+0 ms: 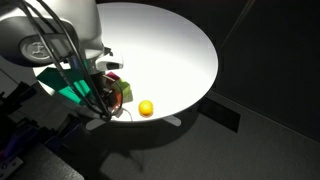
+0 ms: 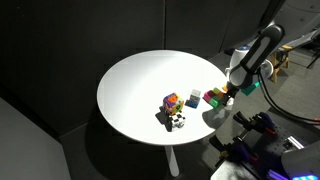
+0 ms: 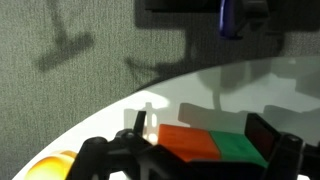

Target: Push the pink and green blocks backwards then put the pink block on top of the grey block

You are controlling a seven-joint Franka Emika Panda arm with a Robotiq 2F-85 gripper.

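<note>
One round white bench (image 1: 170,40) carries everything, and my one arm (image 2: 255,50) reaches over its edge in both exterior views. In an exterior view, one multicoloured toy cluster (image 2: 174,110) sits near the bench's middle. One grey block (image 2: 192,99) stands between that cluster and the small group of blocks under me.

My jaws are spread wide and pinch nothing. In the wrist view my two fingers (image 3: 100,155) stand well apart at the bottom of the picture. Between and ahead of them lie two blocks side by side and touching: one orange block (image 3: 185,140) and one green block (image 3: 240,148). Both rest flat on the bench close to its rim.

One pink block (image 1: 113,79) shows in an exterior view just beside my wrist. It touches its neighbours.

One yellow ball (image 1: 146,108) lies alone on the bench, near the blocks but apart from them.
</note>
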